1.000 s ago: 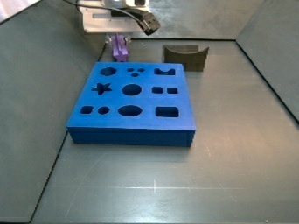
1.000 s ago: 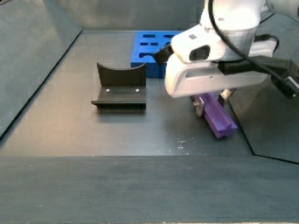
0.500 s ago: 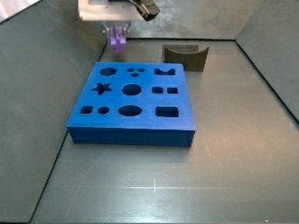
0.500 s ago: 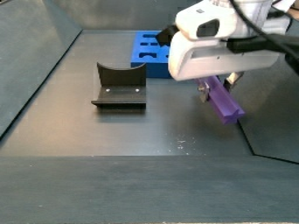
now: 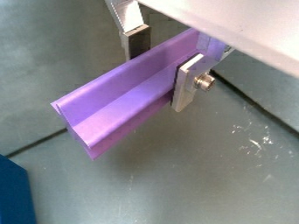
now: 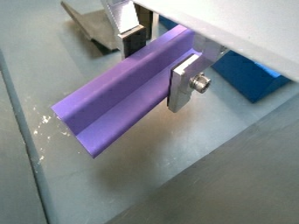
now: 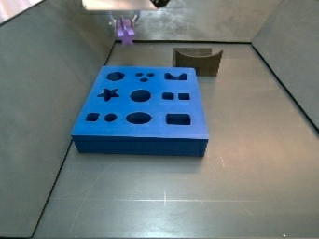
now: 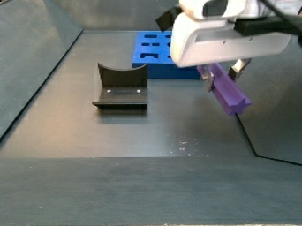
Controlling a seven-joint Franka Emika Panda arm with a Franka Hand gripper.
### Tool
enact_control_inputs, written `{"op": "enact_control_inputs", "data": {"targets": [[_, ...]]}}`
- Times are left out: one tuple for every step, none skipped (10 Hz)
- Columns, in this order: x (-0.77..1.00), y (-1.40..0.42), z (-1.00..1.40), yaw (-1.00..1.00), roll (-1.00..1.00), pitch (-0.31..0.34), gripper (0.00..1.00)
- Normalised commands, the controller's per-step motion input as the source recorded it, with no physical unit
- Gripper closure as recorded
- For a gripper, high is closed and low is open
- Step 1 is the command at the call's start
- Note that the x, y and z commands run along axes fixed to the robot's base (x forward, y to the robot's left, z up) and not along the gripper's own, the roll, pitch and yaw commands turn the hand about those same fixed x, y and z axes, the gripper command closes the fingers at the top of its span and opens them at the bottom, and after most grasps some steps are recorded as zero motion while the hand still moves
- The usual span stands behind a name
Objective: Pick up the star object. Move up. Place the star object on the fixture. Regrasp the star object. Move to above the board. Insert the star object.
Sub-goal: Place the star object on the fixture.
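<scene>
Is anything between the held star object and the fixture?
Nothing visible. The hand holds the star object clear of the floor; only bare floor lies between it and the fixture. The board sits behind.

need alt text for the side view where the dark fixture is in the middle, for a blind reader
The robot's hand holds the purple star object in the air, tilted, clear of the grey floor. The dark notched fixture stands empty to one side, with the blue board behind it.

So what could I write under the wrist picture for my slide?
The gripper holds the purple star object between its silver fingers, lifted above the grey floor.
</scene>
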Motion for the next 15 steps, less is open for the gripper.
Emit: {"op": "enact_control_inputs", "data": {"targets": [[-0.03, 0.0, 1.0, -0.01, 0.09, 0.051, 1.0], [-0.03, 0.0, 1.0, 0.0, 0.1, 0.059, 1.0], [-0.04, 0.0, 1.0, 0.01, 0.11, 0.061, 1.0], [-0.04, 0.0, 1.0, 0.01, 0.12, 0.065, 1.0], [-0.04, 0.0, 1.0, 0.01, 0.13, 0.067, 1.0], [-0.04, 0.0, 1.0, 0.02, 0.11, 0.067, 1.0], [-0.03, 0.01, 0.85, 0.01, 0.1, 0.064, 1.0], [-0.03, 0.01, 0.73, 0.01, 0.09, 0.064, 1.0], [-0.02, 0.01, 0.61, 0.01, 0.09, 0.07, 1.0], [-0.01, 0.01, 0.44, 0.02, 0.09, 0.084, 1.0], [-0.01, 0.01, 0.31, 0.02, 0.09, 0.087, 1.0], [-0.01, 0.01, 0.22, 0.02, 0.08, 0.087, 1.0], [1.0, -0.41, 0.01, -0.78, -0.1, -0.237, 1.0], [1.0, -0.41, -0.01, -0.76, -0.11, -0.23, 1.0], [1.0, -0.36, -0.02, -0.51, -0.14, -0.179, 1.0]]}}
